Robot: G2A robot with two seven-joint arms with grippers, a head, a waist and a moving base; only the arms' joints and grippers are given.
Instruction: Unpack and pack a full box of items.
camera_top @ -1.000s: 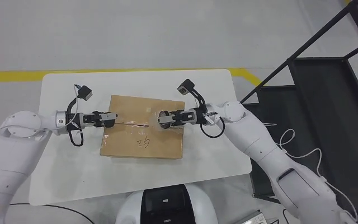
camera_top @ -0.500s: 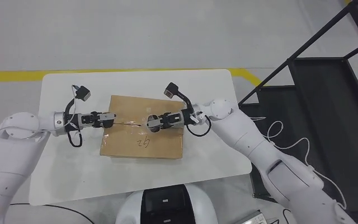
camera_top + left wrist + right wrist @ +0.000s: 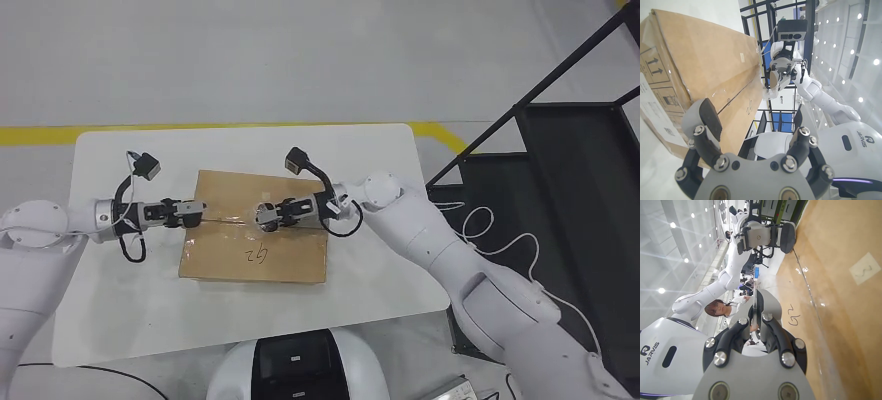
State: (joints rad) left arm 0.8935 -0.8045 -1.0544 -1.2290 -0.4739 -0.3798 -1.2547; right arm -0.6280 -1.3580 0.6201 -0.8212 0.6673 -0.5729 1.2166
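A closed cardboard box [image 3: 255, 250] lies in the middle of the white table [image 3: 380, 160], marked by hand on its lid. Clear tape [image 3: 768, 281] runs along the lid's centre seam [image 3: 738, 94]. My right gripper [image 3: 265, 215] hovers over the seam near the lid's middle, shut on a lifted strip of that tape [image 3: 769, 93]; the thin strip stands between its fingers [image 3: 758, 306]. My left gripper [image 3: 195, 212] is at the box's left edge on the seam line, open, one pad [image 3: 710, 117] over the lid and the other off the box.
A black metal stair frame [image 3: 560, 150] stands just past the table's right side. A yellow floor line [image 3: 40, 133] runs behind the table. Bare tabletop surrounds the box, widest at the left and right.
My right gripper has slid left along the seam toward the left gripper, pulling the tape strip with it. The left arm has kept still.
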